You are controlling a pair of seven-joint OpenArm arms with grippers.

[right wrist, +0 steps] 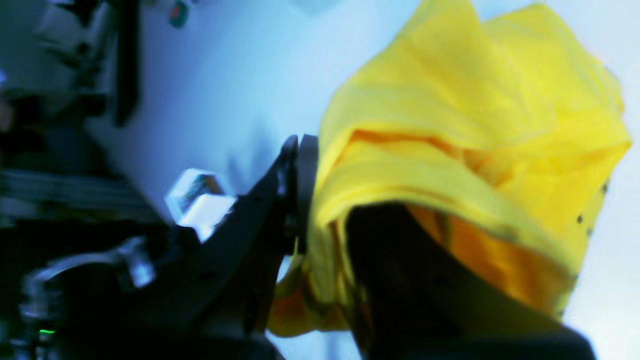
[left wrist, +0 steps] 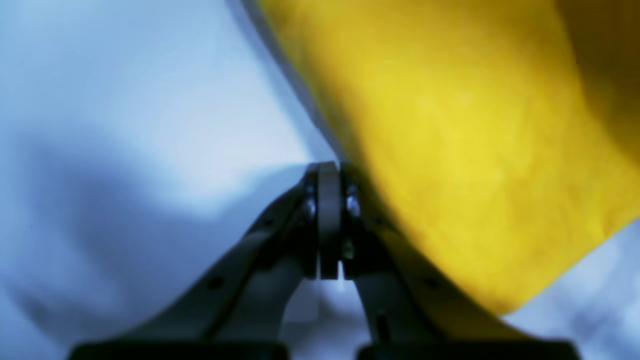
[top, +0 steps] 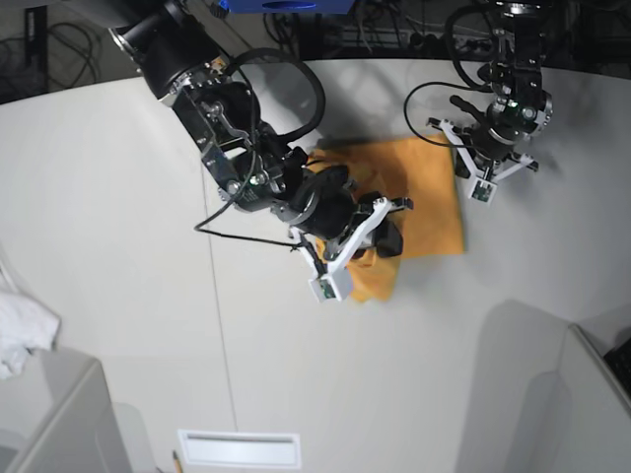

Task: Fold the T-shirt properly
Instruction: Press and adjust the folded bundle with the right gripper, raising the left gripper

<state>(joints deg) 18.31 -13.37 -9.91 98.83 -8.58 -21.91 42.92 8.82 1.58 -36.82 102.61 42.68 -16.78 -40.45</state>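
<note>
- Around the right gripper [right wrist: 305,200], bunched yellow cloth of the T-shirt [top: 414,197] wraps over one finger; the jaws are clamped on a fold of it, near the shirt's lower left part in the base view.
- The left gripper [left wrist: 330,215] is in the air above the shirt's edge; its jaws are pressed together with no cloth visible between them.
- Between the two grippers, the shirt lies on the white table [top: 118,246].
- Well apart from both, a white cloth [top: 20,335] sits at the table's edge.
</note>
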